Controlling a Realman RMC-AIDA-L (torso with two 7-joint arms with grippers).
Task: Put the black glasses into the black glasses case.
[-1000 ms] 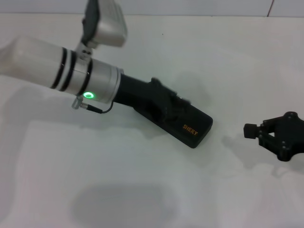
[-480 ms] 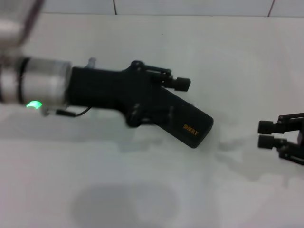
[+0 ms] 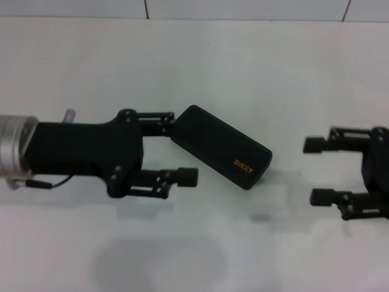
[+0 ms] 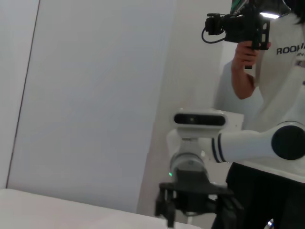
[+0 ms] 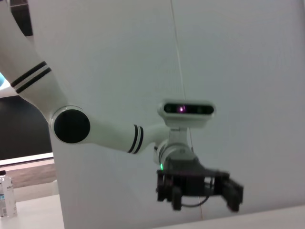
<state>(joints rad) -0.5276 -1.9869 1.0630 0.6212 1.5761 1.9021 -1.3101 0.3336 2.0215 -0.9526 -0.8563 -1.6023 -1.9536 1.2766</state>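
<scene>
The black glasses case [image 3: 222, 146] lies shut and slanted on the white table [image 3: 194, 61], its orange lettering at the near right end. The black glasses are out of view. My left gripper [image 3: 178, 147] is open high above the table, to the case's left; the far fingertip [image 3: 165, 117] only overlaps the case's corner in the head view and the near fingertip [image 3: 188, 176] is apart from it. At the right edge my right gripper [image 3: 316, 170] also stands open, clear of the case and holding nothing. Each wrist view shows only the opposite arm: the right gripper [image 4: 195, 205] and the left gripper [image 5: 200, 188].
A person holding a camera [image 4: 238, 28] stands behind the right arm in the left wrist view. A small bottle [image 5: 5, 195] stands at the edge of the right wrist view. A pale wall backs the table.
My left arm drew back to the left off the case, turned level and opened its fingers. My right gripper turned and spread its fingers wide.
</scene>
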